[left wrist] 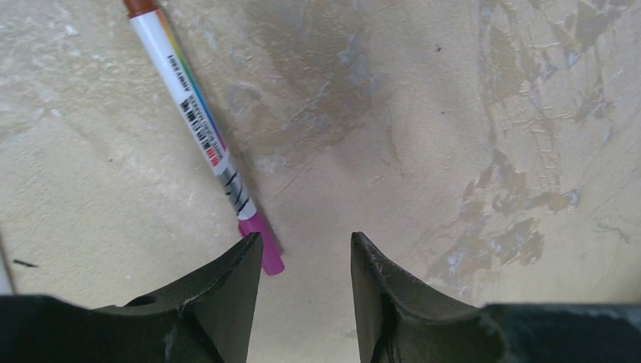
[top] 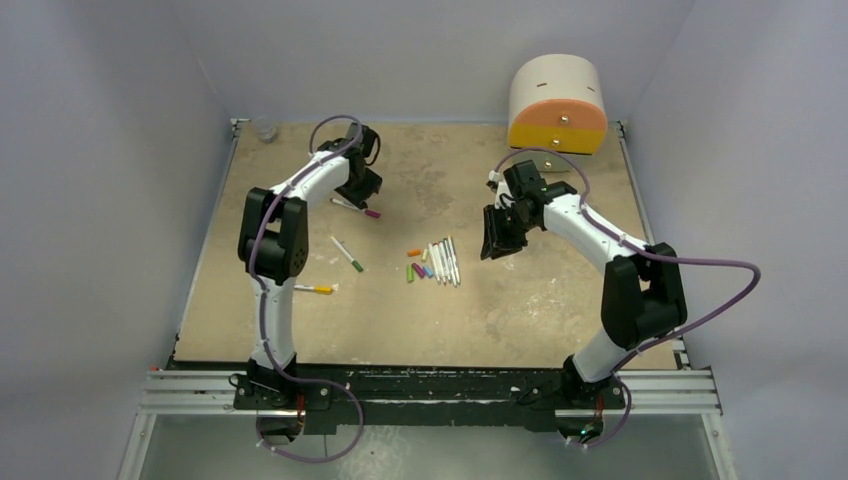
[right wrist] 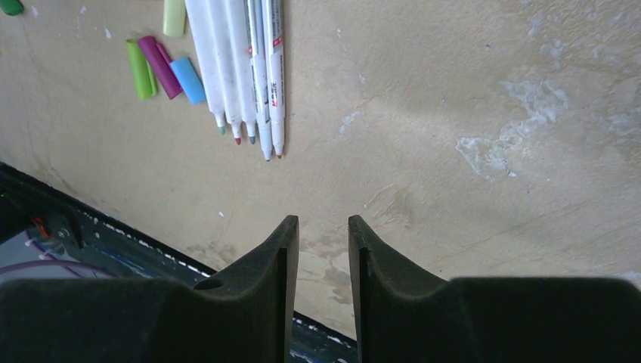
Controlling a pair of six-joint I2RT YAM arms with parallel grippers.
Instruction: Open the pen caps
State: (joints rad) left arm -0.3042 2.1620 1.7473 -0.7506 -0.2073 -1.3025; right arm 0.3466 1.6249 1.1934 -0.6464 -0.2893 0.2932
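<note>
Beige table (left wrist: 453, 113), magenta pen cap (left wrist: 266, 253) just beside left gripper (left wrist: 305, 248), outside its parted jaws

The stained tan tabletop (top: 560, 300) bore five uncapped pens (top: 445, 262) side by side, loose pen caps (top: 416, 271) just beside them, three capped pens (top: 348, 254) scattered leftward, a drawer unit (top: 557, 103) far right.

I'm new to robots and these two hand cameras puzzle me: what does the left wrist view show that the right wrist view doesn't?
Left wrist only: one pen with its magenta cap on, beside the left gripper. Right wrist only: five uncapped pens, loose caps, a dark rail at the near edge, the right gripper. Both: tan table and open, empty jaws.
</note>
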